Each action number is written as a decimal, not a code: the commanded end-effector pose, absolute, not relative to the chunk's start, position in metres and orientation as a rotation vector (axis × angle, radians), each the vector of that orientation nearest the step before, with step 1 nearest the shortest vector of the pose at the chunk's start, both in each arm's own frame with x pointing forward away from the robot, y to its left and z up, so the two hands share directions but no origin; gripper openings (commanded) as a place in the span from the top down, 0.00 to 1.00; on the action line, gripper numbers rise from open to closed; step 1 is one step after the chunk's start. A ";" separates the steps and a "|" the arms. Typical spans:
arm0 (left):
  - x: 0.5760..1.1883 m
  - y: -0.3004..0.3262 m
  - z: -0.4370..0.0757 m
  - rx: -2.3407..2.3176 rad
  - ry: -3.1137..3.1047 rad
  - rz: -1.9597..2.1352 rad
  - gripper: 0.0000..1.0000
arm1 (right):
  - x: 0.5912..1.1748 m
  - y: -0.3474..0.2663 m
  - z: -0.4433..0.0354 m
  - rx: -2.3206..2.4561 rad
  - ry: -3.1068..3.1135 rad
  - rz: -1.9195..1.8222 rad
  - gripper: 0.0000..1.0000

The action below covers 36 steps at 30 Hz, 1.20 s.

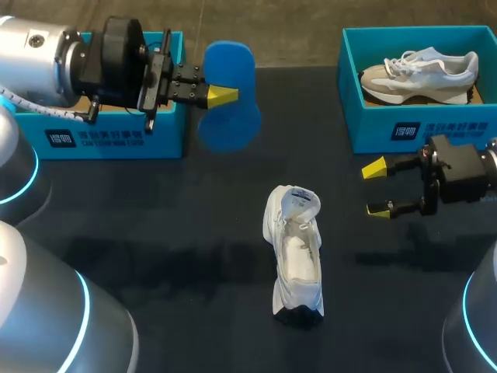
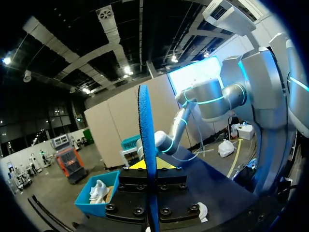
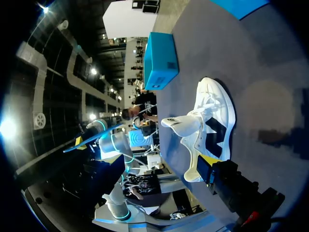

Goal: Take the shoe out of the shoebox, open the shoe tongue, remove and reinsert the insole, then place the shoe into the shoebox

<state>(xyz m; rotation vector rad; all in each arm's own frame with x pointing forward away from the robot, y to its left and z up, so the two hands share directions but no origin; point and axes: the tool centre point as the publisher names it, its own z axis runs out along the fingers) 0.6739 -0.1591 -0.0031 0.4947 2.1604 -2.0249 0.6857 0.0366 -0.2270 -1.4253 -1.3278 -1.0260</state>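
Note:
A white shoe (image 1: 296, 255) lies on the dark table near the middle, tongue pulled up, toe toward the far edge. My left gripper (image 1: 223, 96) is raised above the table's far left and is shut on a blue insole (image 1: 231, 93). In the left wrist view the insole (image 2: 147, 154) stands edge-on between the yellow tips. My right gripper (image 1: 378, 189) hovers open to the right of the shoe, with nothing between its fingers. In the right wrist view the shoe (image 3: 215, 128) lies just ahead of one yellow fingertip (image 3: 203, 166).
A blue shoebox (image 1: 101, 140) stands at the far left, under my left arm. A second blue shoebox (image 1: 423, 128) at the far right holds a grey and white sneaker (image 1: 419, 74). Bare dark tabletop surrounds the white shoe.

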 end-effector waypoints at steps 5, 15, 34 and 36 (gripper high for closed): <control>0.670 -0.164 -0.012 0.522 2.109 -1.923 1.00 | 0.685 0.038 -0.227 -1.428 -1.327 -1.029 0.00; 0.679 -0.167 -0.045 0.776 1.804 -1.787 1.00 | 0.685 0.038 -0.227 -1.428 -1.327 -1.029 0.00; 0.678 -0.178 -0.075 1.012 1.624 -1.463 1.00 | 0.685 0.038 -0.227 -1.428 -1.327 -1.029 0.00; 0.678 -0.178 -0.075 1.012 1.624 -1.463 1.00 | 0.685 0.038 -0.227 -1.428 -1.327 -1.029 0.00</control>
